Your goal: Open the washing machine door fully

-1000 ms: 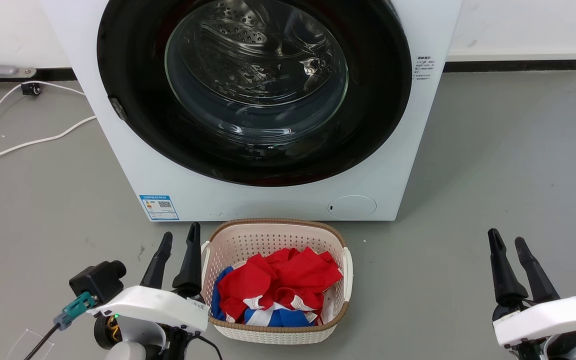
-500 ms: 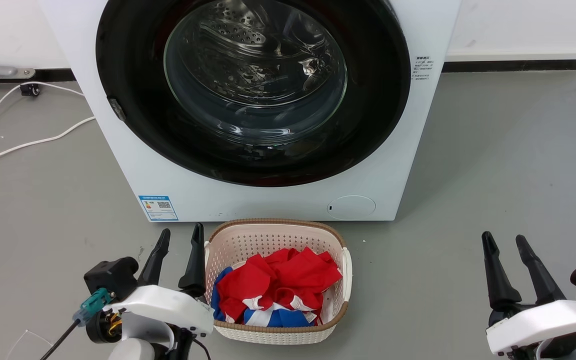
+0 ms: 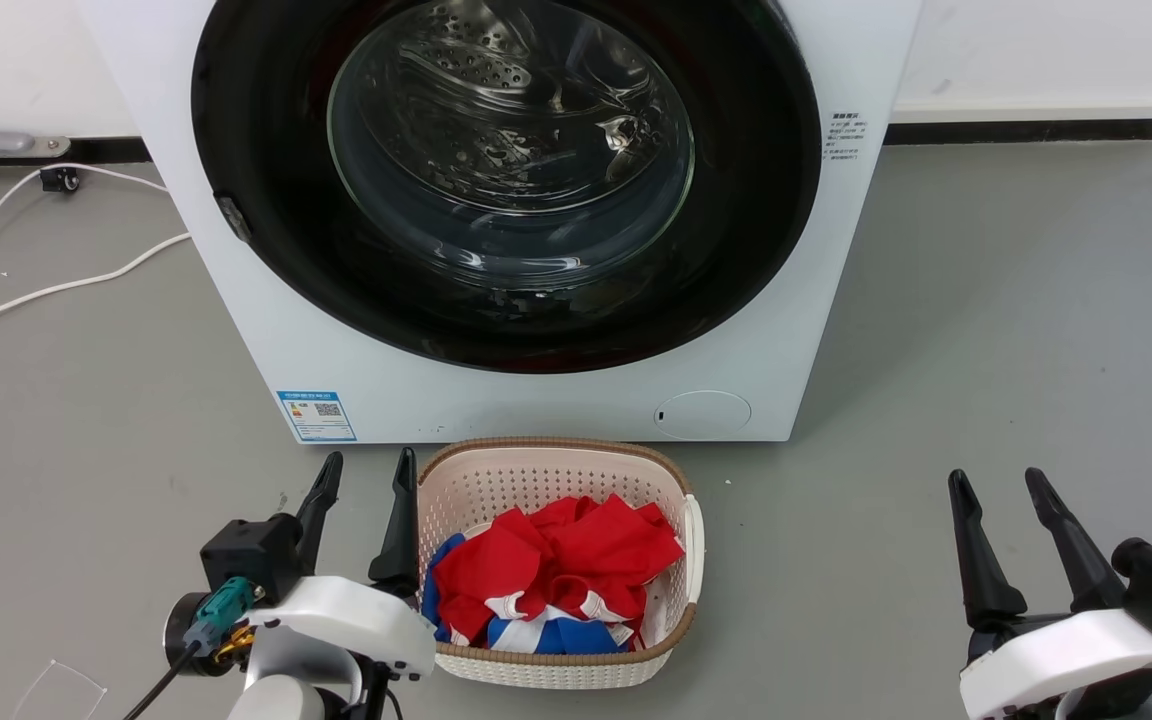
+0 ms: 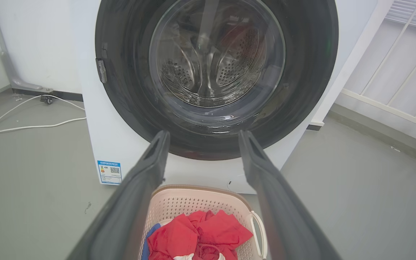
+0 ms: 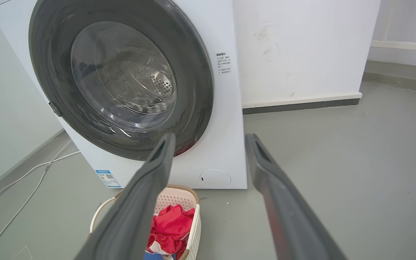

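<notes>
Door: I am seeing the door (image 3: 506,180) shut flush on the washer (image 3: 556,400), facing me.
Handling: I am judging it rigid, heavy and slick, with fragile glass.
Hold: I am favouring the grey tab (image 3: 235,217) on its left rim.
Axis: round and upright, so none.
Fingers: left fingers (image 3: 400,520) and right fingers (image 3: 976,550) are hanging spread and empty, well short of it.

A basket (image 3: 551,452) with clothes (image 3: 556,565) in it sits on the floor (image 3: 956,330) just before the washing machine (image 3: 496,400). The left gripper (image 3: 368,468) is just beside the basket's left side; the right gripper (image 3: 994,478) stands well apart to its right.
</notes>
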`<state>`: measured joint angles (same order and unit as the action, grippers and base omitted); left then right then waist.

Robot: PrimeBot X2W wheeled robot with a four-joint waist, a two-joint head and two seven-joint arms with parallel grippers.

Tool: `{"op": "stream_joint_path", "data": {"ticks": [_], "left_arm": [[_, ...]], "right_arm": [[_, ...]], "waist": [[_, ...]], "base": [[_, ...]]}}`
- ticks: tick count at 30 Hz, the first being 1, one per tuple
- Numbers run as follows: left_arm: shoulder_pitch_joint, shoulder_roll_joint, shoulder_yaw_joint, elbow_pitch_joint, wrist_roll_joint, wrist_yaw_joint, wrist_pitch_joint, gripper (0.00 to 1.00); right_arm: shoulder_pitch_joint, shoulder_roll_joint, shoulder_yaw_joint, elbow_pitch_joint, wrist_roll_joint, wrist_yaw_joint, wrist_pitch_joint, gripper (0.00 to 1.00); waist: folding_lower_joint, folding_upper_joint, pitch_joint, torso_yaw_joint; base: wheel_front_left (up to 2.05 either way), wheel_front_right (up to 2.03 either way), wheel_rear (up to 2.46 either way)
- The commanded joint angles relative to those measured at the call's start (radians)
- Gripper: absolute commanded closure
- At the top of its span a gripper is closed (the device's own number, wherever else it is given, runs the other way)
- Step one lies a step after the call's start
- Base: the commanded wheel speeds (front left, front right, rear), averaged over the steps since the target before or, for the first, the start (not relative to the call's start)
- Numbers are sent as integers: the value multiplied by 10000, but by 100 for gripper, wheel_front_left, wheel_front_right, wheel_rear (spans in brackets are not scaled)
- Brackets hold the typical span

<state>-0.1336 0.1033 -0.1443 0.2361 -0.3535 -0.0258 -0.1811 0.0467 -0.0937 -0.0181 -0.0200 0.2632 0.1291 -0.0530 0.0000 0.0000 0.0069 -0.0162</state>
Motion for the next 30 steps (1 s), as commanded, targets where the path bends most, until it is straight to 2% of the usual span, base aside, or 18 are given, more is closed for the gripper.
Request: {"op": "stream_joint_path", "data": {"ticks": [1,18,30], "left_arm": [[-258,67,-42,-32,258,45,-98,0],[-333,101,-363,251,1586,111,-463,0],[-335,-38,-307,513,2121,-14,-683,0]], "right_arm": [[39,-34,12,-139,-268,19,-59,0],[163,94,42,-208,-1633,22,-120,0],[264,233,12,-151,-2169,23,-285,0]], "waist": [[0,0,3,-5],[0,0,20,-53],[0,0,-29,-57]], "base": [[0,0,0],[0,0,0],[0,0,0]]}}
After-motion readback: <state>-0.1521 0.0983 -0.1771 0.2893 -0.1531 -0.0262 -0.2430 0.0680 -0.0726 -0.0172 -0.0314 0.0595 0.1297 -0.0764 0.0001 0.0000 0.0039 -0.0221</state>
